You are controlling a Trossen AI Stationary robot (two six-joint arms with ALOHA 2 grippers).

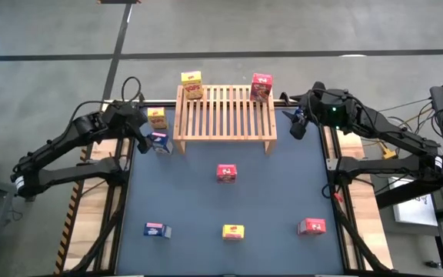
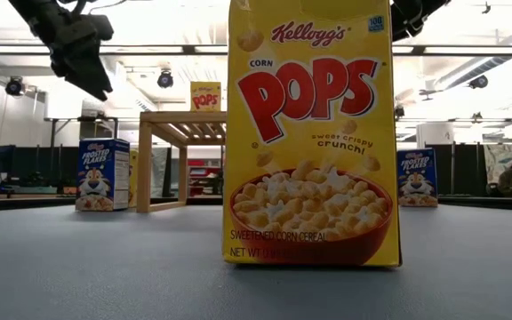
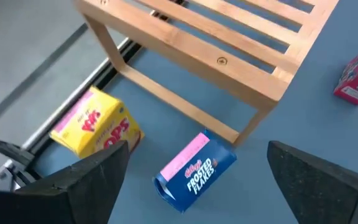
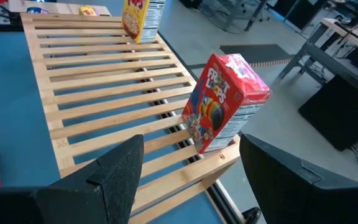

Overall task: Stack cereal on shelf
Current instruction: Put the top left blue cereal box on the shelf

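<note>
**Left arm poised over the blue box beside the rack**

We judge the step in hand to be the pickup of the small blue cardboard cereal box [image 1: 160,142] standing upright on the dark blue table [image 1: 275,200], just left of the low light-wood slatted shelf [image 1: 224,112]. To do it well, we want the left end effector [image 1: 142,136] to come straight down with one finger on each long face of the box, clear of the shelf's near-left leg [image 3: 252,122] and of the small yellow cardboard cereal box [image 1: 157,117] that sits just beyond it. A grip around the middle should keep the box from swinging as we lift it to the slats.

The left end effector hangs above the blue box with its fingers [image 3: 92,180] spread wide, holding and touching nothing. The right end effector [image 1: 298,123] waits at the shelf's right end, released and empty, facing the red cardboard box [image 4: 224,101] standing on the far-right corner of the slats. A second yellow box [image 1: 191,83] stands on the far-left corner. The remaining boxes lie scattered on the table nearer to us.
</note>
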